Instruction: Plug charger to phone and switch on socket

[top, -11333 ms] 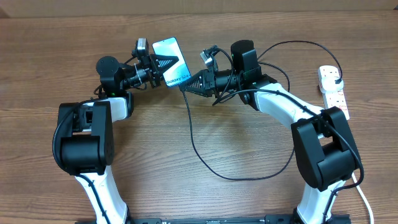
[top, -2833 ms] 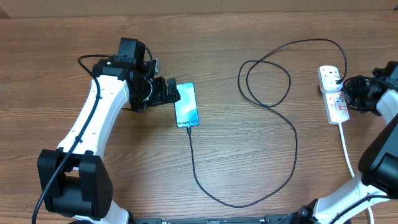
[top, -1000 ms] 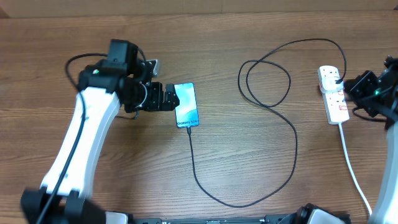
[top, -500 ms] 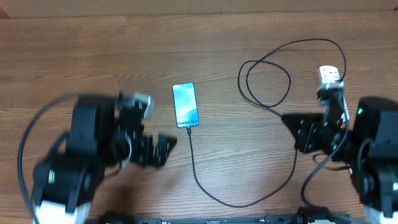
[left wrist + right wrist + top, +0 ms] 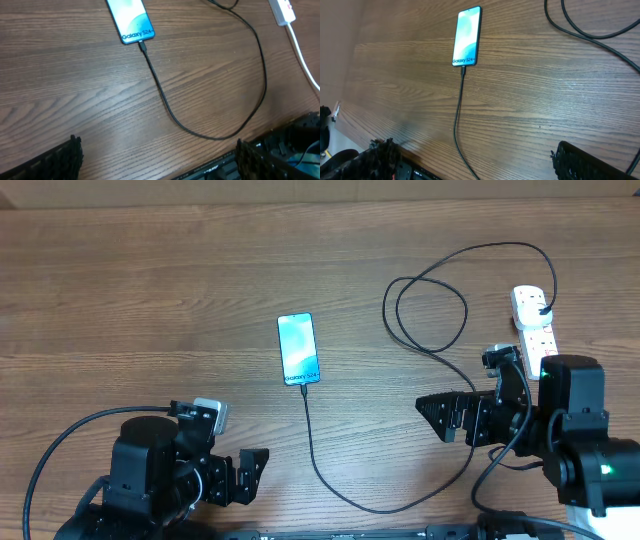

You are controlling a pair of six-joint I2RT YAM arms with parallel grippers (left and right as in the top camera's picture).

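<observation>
— Phone (image 5: pixel 298 348) position?
— Flat on table (image 5: pixel 150 300), centre. Charger (image 5: pixel 308 425) tip seated in near edge, plug in socket (image 5: pixel 536 332), far right.
— Grippers?
— Left gripper (image 5: pixel 250 476), right gripper (image 5: pixel 436 418): spread wide, gripping nothing.

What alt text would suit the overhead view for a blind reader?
A lit phone lies on a wooden table, a black charger cable plugged into its lower end and looping to a white power strip. The left gripper and right gripper sit open and empty.
</observation>
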